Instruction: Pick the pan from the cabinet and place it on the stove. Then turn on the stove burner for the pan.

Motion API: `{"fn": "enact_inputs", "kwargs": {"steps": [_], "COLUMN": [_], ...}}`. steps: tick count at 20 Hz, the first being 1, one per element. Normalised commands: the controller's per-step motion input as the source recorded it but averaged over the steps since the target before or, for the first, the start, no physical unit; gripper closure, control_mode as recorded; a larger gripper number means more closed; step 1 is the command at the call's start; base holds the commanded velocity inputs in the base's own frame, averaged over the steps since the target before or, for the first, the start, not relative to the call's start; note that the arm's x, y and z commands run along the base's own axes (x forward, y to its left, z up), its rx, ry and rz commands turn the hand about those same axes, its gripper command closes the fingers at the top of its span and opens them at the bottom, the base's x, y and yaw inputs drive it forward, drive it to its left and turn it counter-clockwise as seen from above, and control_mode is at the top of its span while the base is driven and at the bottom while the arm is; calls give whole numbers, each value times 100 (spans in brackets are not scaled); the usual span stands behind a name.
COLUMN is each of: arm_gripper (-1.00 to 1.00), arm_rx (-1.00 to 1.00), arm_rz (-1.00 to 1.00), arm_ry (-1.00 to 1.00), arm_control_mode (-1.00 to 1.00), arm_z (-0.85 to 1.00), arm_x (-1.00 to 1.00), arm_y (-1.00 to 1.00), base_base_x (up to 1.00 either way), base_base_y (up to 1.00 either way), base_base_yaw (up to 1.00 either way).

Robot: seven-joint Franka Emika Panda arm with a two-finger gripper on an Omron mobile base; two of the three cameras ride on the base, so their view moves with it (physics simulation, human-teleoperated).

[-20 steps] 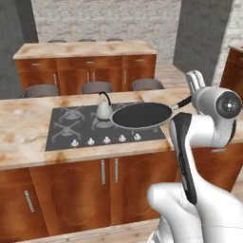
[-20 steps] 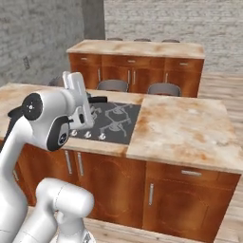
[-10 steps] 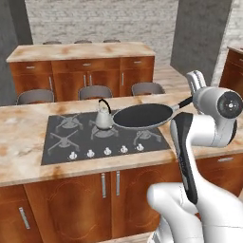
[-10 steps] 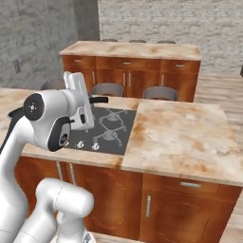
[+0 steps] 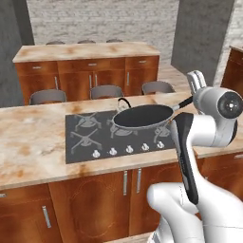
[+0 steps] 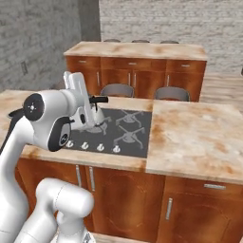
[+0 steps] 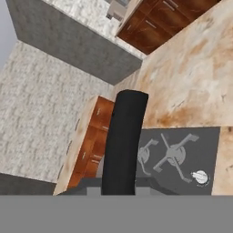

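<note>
— Where's the pan (image 5: 142, 116)?
— In the air above the stove's (image 5: 80, 126) right grates, in front of the kettle (image 5: 123, 103).
— And the tool?
— Clenched on the pan's black handle (image 7: 123, 141).

Marble-topped island counter (image 5: 33, 147), stove (image 5: 90, 140) set in it, kettle (image 6: 97, 116) on the stove

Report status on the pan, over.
Gripper shut on the pan by its black handle. Pan held above the stove, not set down. Kettle on the stove beside it.
</note>
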Motion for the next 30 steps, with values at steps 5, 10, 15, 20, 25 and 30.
{"fn": "enact_inputs", "kwargs": {"steps": [5, 10, 15, 20, 25, 30], "arm_gripper": [100, 100, 100, 100, 100, 100], "arm_rx": [0, 0, 0, 0, 0, 0], "arm_rz": [0, 0, 0, 0, 0, 0], "arm_ry": [0, 0, 0, 0, 0, 0], "arm_control_mode": [100, 100, 100, 100, 100, 100], "arm_z": [0, 0, 0, 0, 0, 0], "arm_x": [0, 0, 0, 0, 0, 0], "arm_y": [0, 0, 0, 0, 0, 0], "base_base_x": [33, 43, 39, 39, 41, 38], "base_base_y": [45, 18, -4, -11, -14, -2], "base_base_yaw": [0, 0, 3, 3, 0, 0]}}
